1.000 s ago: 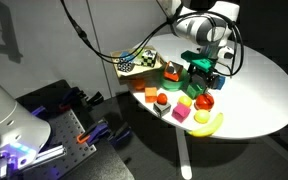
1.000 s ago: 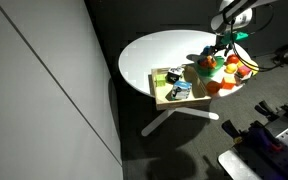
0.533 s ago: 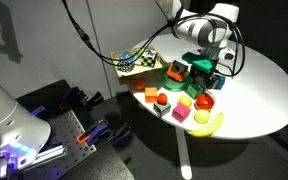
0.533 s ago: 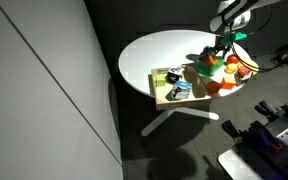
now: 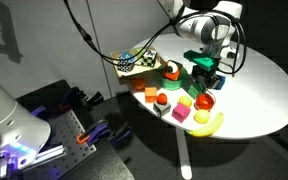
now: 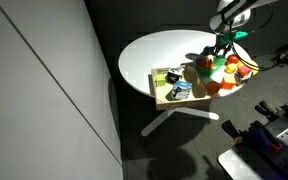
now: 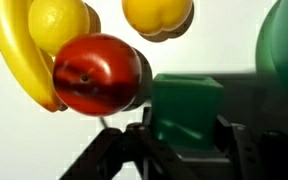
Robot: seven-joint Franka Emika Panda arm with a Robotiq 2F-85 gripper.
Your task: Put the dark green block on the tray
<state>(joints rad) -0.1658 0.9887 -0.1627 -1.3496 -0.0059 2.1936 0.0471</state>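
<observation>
Dark green block [image 7: 187, 105]: being pinched between the fingers of the gripper [image 7: 185, 132], just beside the apple [image 7: 94, 75], near the green bowl [image 7: 284, 50], well apart from the tray [image 5: 146, 58]. Judging risks: clipping apple or banana [image 7: 19, 55] while swinging across; slipping out if gripping too shallowly; landing on the blue cube [image 6: 180, 90] already lying in tray.

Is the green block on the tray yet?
No, the dark green block sits in the gripper beside the red apple, off the tray.
</observation>
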